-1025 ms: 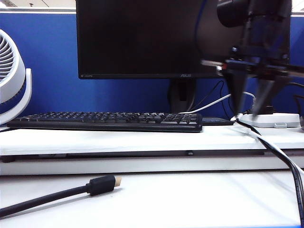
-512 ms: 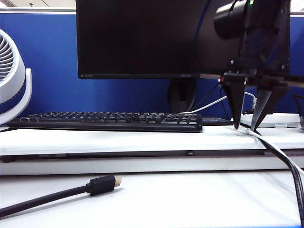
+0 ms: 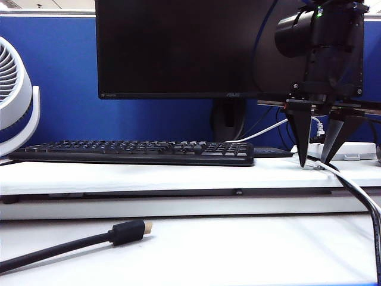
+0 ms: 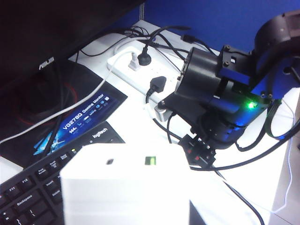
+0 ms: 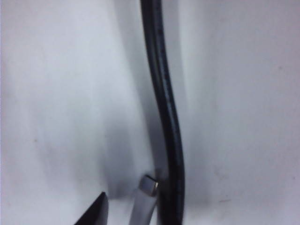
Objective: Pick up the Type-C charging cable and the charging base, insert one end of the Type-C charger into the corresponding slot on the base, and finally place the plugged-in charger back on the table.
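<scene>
The charging base (image 4: 126, 187), a white block, fills the near part of the left wrist view above the keyboard. Its small oval slot (image 4: 109, 161) and green-tongued port (image 4: 150, 161) face the camera. My left gripper (image 4: 129, 220) is shut on it, with one dark finger (image 4: 193, 216) showing at its side. This gripper is out of the exterior view. My right gripper (image 3: 314, 164) points down at the right end of the shelf tier. It stands open astride the white Type-C charging cable (image 3: 357, 192). The cable's plug (image 5: 146, 197) lies beside a fingertip (image 5: 97, 210), next to a black cable (image 5: 168, 122).
On the shelf tier (image 3: 149, 176) stand a black keyboard (image 3: 131, 152), a monitor (image 3: 178, 47) and a white power strip (image 3: 351, 150) with several plugs. A fan (image 3: 15, 95) is at the left. A thick black cable with a gold-tipped plug (image 3: 128, 231) lies on the lower table.
My right gripper has come down to the shelf surface and shifted slightly right, with its fingertips now on either side of the white cable. The left gripper has stayed still.
</scene>
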Available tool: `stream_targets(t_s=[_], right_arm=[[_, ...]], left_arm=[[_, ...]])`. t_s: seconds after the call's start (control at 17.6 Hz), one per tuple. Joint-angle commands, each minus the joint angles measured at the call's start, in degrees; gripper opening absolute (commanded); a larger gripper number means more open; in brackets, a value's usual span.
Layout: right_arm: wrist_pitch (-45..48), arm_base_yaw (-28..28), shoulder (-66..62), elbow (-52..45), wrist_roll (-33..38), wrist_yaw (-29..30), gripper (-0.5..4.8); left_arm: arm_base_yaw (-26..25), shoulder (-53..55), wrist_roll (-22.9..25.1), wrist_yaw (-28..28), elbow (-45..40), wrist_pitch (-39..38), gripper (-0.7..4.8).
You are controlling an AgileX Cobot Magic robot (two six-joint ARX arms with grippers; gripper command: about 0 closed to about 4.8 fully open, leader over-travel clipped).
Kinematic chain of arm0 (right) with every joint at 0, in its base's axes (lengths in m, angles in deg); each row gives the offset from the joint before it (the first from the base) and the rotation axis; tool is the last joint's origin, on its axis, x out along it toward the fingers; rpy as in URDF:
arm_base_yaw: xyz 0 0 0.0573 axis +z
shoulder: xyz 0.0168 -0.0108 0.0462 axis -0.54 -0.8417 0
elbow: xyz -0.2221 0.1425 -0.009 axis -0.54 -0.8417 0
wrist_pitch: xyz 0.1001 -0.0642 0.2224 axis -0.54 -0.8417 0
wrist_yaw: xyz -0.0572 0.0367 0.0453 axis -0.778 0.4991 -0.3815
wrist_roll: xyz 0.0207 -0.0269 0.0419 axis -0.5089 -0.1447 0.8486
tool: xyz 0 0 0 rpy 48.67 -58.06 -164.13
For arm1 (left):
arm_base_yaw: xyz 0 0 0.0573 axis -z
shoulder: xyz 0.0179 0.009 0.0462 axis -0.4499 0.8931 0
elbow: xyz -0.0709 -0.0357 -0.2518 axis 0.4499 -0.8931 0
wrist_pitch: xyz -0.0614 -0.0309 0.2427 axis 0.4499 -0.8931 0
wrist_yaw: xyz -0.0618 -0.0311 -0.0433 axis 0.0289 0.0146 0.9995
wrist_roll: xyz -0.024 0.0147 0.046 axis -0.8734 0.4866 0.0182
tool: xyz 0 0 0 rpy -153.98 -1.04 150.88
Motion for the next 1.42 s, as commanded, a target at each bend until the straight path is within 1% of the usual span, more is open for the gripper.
stream_targets(t_s=[0.06, 0.11, 0.34, 0.4, 0.46, 0.51, 0.68, 0.97, 1.2, 1.31, 1.42], right_arm=[[-0.3, -0.1, 0.0, 0.1, 0.3, -0.3, 1.37], [-0.9, -0.1, -0.1, 0.1, 0.3, -0.3, 1.02], [-3.1, -0.1, -0.1, 0.1, 0.3, -0.3, 1.02], [-3.3, -0.1, -0.2, 0.1, 0.3, -0.1, 0.81], [-3.4, -0.1, -0.4, 0.1, 0.3, 0.6, 0.45], [-3.4, -0.1, -0.8, 0.1, -0.2, 2.0, -0.07], [-1.7, 0.0, -0.6, 0.5, -5.2, 4.7, -0.07], [-2.9, 0.0, 3.2, 7.5, -14.4, 20.0, -0.07], [-1.7, 0.0, 10.3, 10.3, -21.8, 28.0, -0.07], [1.8, 0.0, 14.8, 10.4, -22.7, 32.3, -0.07], [8.5, 0.0, 20.0, 10.4, -22.7, 37.7, -0.07]], left_arm=[[0.0, -0.4, -0.2, 0.4, 0.2, 1.1, -0.05], [0.0, -0.4, -0.2, 0.4, 0.2, 1.1, -0.05], [0.0, -0.4, -0.2, 0.4, 0.2, 1.1, -0.05], [0.0, -0.4, -0.2, 0.4, 0.2, 1.1, -0.05], [0.0, -0.4, -0.2, 0.4, 0.2, 1.1, -0.05], [0.0, -0.4, -0.2, 0.4, 0.2, 1.1, -0.05], [0.0, -0.4, -0.2, 0.4, 0.2, 1.1, -0.05], [0.0, -0.4, -0.2, 0.5, 0.2, 1.1, -0.05], [0.0, -0.4, -0.2, 3.1, 0.2, 1.2, -0.05], [0.0, -0.4, -0.2, 4.4, 0.2, 1.3, -0.05], [0.0, -0.4, -0.2, 8.8, 0.2, 2.6, -0.05]])
